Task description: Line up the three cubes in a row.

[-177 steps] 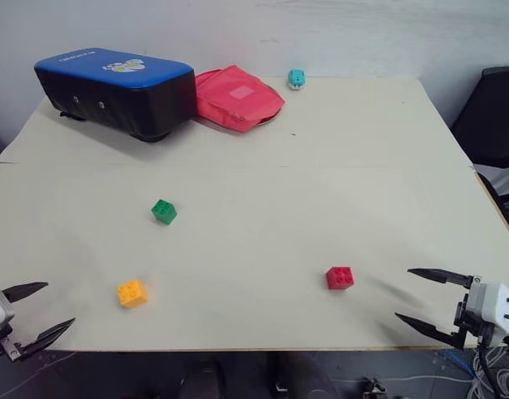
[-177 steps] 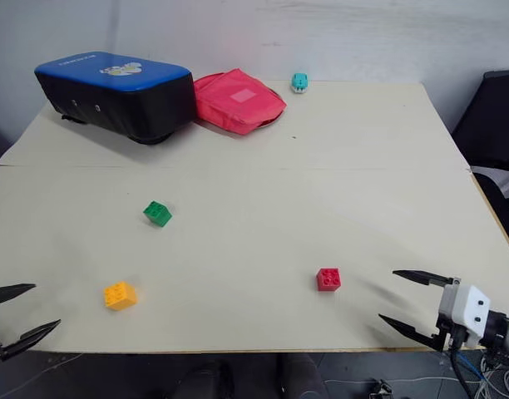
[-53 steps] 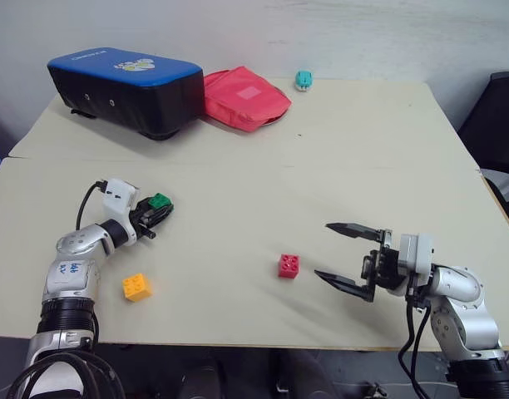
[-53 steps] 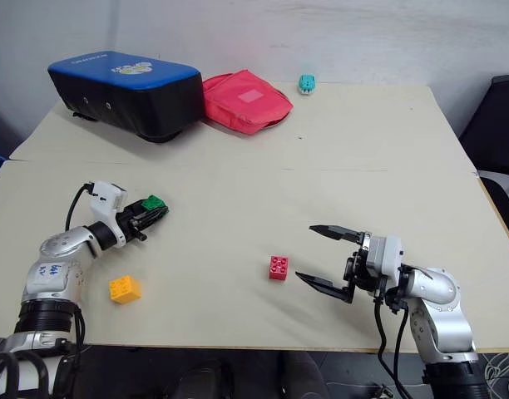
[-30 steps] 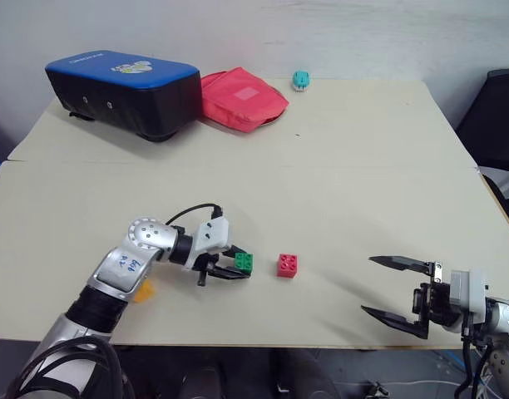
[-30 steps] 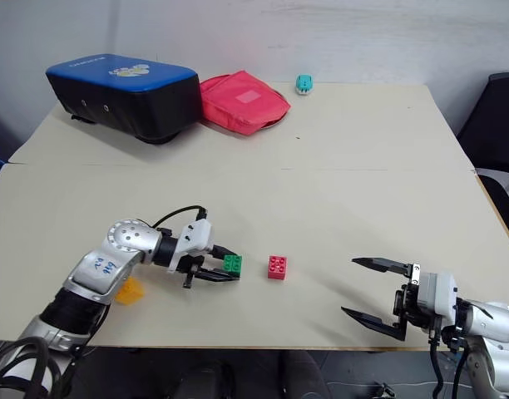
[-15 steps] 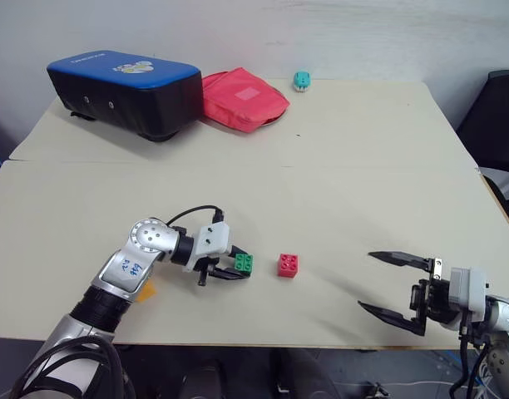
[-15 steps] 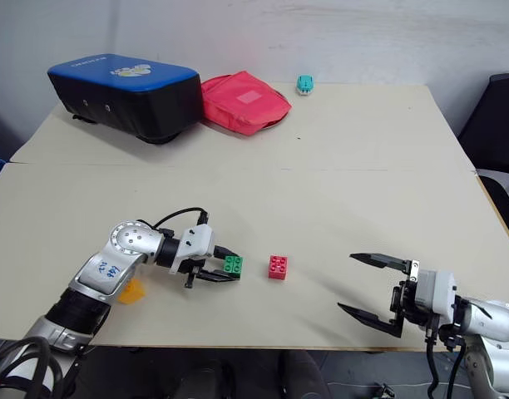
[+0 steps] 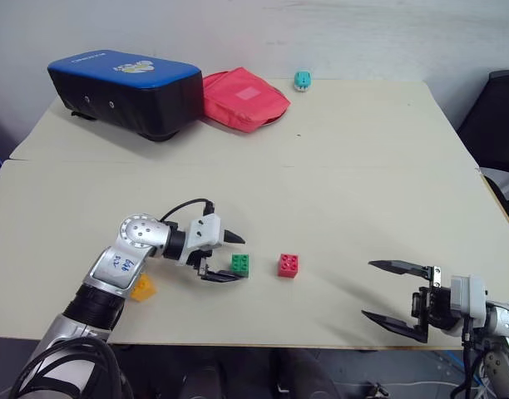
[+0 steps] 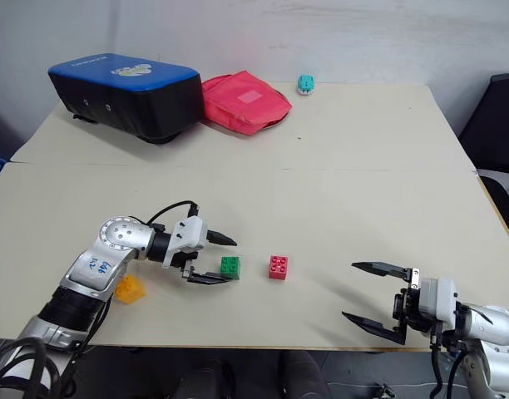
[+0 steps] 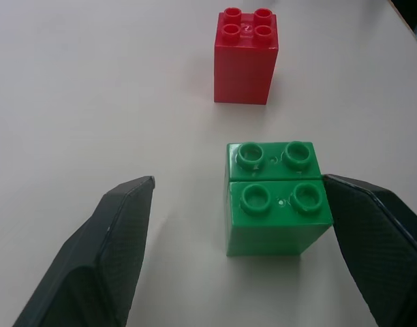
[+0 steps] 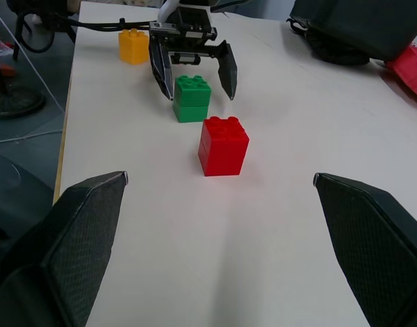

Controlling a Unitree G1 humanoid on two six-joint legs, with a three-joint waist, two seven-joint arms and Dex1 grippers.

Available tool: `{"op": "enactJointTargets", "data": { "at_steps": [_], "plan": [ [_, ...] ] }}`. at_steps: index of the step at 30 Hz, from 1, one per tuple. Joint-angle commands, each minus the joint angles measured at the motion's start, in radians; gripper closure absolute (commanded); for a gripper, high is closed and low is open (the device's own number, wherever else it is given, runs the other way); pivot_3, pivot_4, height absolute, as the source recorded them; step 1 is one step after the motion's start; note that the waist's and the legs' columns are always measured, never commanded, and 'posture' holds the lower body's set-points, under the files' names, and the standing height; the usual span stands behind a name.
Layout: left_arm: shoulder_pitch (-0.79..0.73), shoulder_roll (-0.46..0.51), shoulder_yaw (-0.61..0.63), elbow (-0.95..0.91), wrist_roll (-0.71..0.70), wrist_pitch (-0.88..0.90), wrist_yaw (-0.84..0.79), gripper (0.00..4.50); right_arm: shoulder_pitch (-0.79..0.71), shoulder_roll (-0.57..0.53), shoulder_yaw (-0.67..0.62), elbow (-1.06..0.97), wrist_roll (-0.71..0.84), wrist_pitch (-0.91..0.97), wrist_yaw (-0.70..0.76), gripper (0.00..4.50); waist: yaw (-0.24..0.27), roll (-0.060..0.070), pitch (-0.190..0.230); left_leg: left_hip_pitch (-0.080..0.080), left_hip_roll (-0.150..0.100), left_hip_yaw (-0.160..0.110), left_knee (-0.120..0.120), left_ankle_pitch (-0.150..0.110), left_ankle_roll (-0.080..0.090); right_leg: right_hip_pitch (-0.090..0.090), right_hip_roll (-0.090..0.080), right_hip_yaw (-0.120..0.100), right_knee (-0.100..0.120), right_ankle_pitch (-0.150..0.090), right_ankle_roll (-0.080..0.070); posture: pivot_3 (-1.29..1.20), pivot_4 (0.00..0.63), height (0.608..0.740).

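Observation:
The green cube (image 9: 241,264) stands on the table just left of the red cube (image 9: 289,264), with a small gap between them. My left gripper (image 9: 239,259) is open and straddles the green cube. In the left wrist view one finger (image 11: 368,235) sits close beside the green cube (image 11: 276,204), the other stands well off it. The orange-yellow cube (image 9: 141,288) lies further left, partly hidden behind my left arm. Near the table's front right edge, right of the red cube, my right gripper (image 9: 368,289) is wide open and holds nothing.
A blue and black case (image 9: 121,87) and a red pouch (image 9: 242,98) lie at the far left of the table (image 9: 363,191). A small teal toy (image 9: 302,79) sits at the far edge. A black chair (image 9: 496,116) stands off the right side.
My left gripper has opened and let go of the green cube, which now rests on the table beside the red one. The right gripper stays open in much the same place.

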Motion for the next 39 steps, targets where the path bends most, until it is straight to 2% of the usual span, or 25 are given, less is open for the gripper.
{"op": "enactJointTargets", "data": {
  "at_steps": [1, 6, 10, 11, 12, 13, 14, 17, 22, 24, 27, 31, 35, 39],
  "plan": [
    [0.000, 0.016, 0.040, -0.082, -0.051, -0.001, -0.030, 0.51, -0.026, 0.005, 0.019, -0.015, -0.001, 0.002, -0.005, 0.00, 0.000, 0.000, 0.000, 0.000, 0.000, 0.000, 0.000, 0.000, 0.000, 0.000, 0.000, 0.000, 0.000, 0.000, 0.000, 0.00, 0.150, 0.740],
    [0.000, 0.025, 0.173, -0.181, -0.209, 0.062, -0.036, 0.51, -0.070, 0.002, 0.045, -0.038, 0.005, 0.047, -0.033, 0.00, 0.000, 0.000, 0.000, 0.000, 0.000, 0.000, 0.000, 0.000, 0.000, 0.000, 0.000, 0.000, 0.000, 0.000, 0.000, 0.00, 0.150, 0.740],
    [0.070, 0.108, 0.368, -0.246, -0.348, 0.136, -0.033, 0.51, -0.136, 0.021, 0.062, -0.091, 0.049, 0.138, -0.098, 0.00, -0.014, 0.000, 0.000, 0.000, 0.001, 0.000, 0.000, 0.000, 0.000, -0.001, 0.000, 0.000, 0.001, 0.000, 0.000, 0.00, 0.150, 0.740],
    [0.117, 0.141, 0.420, -0.247, -0.357, 0.140, -0.036, 0.51, -0.153, 0.023, 0.073, -0.103, 0.050, 0.151, -0.102, 0.00, -0.019, 0.000, 0.000, 0.000, 0.001, 0.000, 0.000, 0.000, -0.001, -0.001, 0.000, 0.000, 0.001, 0.000, 0.000, 0.00, 0.150, 0.740],
    [0.233, 0.175, 0.525, -0.217, -0.340, 0.124, -0.040, 0.51, -0.179, 0.026, 0.096, -0.112, 0.046, 0.158, -0.093, 0.00, -0.025, 0.001, 0.000, 0.000, 0.001, 0.000, -0.001, 0.000, -0.001, -0.001, 0.000, 0.000, 0.001, 0.000, -0.001, 0.00, 0.150, 0.740],
    [0.319, 0.200, 0.600, -0.196, -0.330, 0.112, -0.042, 0.16, -0.198, 0.028, 0.112, -0.119, 0.043, 0.164, -0.087, 0.00, -0.033, 0.003, -0.001, 0.000, 0.001, -0.001, -0.001, 0.000, -0.001, -0.001, 0.000, -0.001, 0.001, 0.000, -0.001, 0.00, 0.150, 0.740],
    [0.399, 0.214, 0.666, -0.170, -0.313, 0.081, -0.044, 0.04, -0.213, 0.032, 0.125, -0.122, 0.040, 0.173, -0.084, 0.00, -0.037, 0.004, -0.001, 0.001, 0.001, -0.001, -0.003, 0.000, -0.002, -0.002, 0.001, 0.002, 0.001, -0.001, -0.001, 0.00, 0.150, 0.740],
    [0.636, 0.184, 0.902, -0.087, -0.307, 0.004, -0.022, 0.04, -0.261, 0.046, 0.171, -0.110, 0.020, 0.158, -0.053, 0.00, -0.039, 0.002, 0.000, -0.001, 0.002, -0.004, -0.003, -0.001, -0.003, -0.004, 0.001, 0.000, 0.001, -0.002, -0.003, 0.00, 0.150, 0.740],
    [0.861, 0.147, 1.097, -0.003, -0.298, -0.077, -0.004, 0.04, -0.304, 0.069, 0.210, -0.096, 0.008, 0.140, -0.025, 0.00, -0.016, -0.003, 0.000, -0.001, 0.000, -0.007, -0.001, -0.004, 0.002, -0.001, -0.004, -0.005, -0.001, -0.002, -0.003, 0.00, 0.150, 0.740],
    [0.927, 0.131, 1.139, 0.012, -0.304, -0.096, -0.002, 0.04, -0.312, 0.072, 0.214, -0.088, 0.009, 0.138, -0.013, 0.00, -0.009, -0.003, 0.000, -0.001, -0.001, -0.007, -0.001, -0.008, 0.007, 0.000, -0.006, -0.006, -0.002, -0.002, -0.003, 0.00, 0.150, 0.740],
    [1.014, 0.088, 1.136, -0.061, -0.327, -0.099, -0.015, 0.04, -0.316, 0.074, 0.221, -0.079, 0.011, 0.136, -0.002, 0.00, -0.004, -0.003, 0.000, -0.001, -0.002, -0.007, -0.001, -0.008, 0.007, 0.000, -0.007, -0.007, -0.003, -0.002, -0.004, 0.00, 0.150, 0.740],
    [1.034, 0.053, 1.068, -0.213, -0.374, -0.042, 0.012, 0.04, -0.324, 0.075, 0.222, -0.074, 0.013, 0.140, 0.009, 0.00, -0.001, -0.003, -0.001, -0.001, -0.002, -0.008, -0.002, -0.009, 0.007, 0.001, -0.008, -0.009, -0.003, -0.002, -0.004, 0.00, 0.150, 0.740],
    [0.956, 0.068, 0.919, -0.323, -0.374, 0.022, 0.058, 0.04, -0.330, 0.074, 0.230, -0.074, 0.013, 0.145, 0.025, 0.00, -0.004, -0.002, 0.000, -0.001, -0.001, -0.008, -0.003, -0.008, 0.006, 0.002, -0.008, -0.010, -0.002, -0.003, -0.005, 0.00, 0.150, 0.740],
    [0.832, 0.095, 0.775, -0.274, -0.323, 0.039, 0.072, 0.04, -0.318, 0.072, 0.231, -0.085, 0.012, 0.147, 0.032, 0.00, -0.004, -0.002, -0.001, -0.001, -0.001, -0.008, -0.003, -0.008, 0.005, 0.001, -0.007, -0.010, -0.002, -0.003, -0.005, 0.00, 0.150, 0.740]
  ]
}}
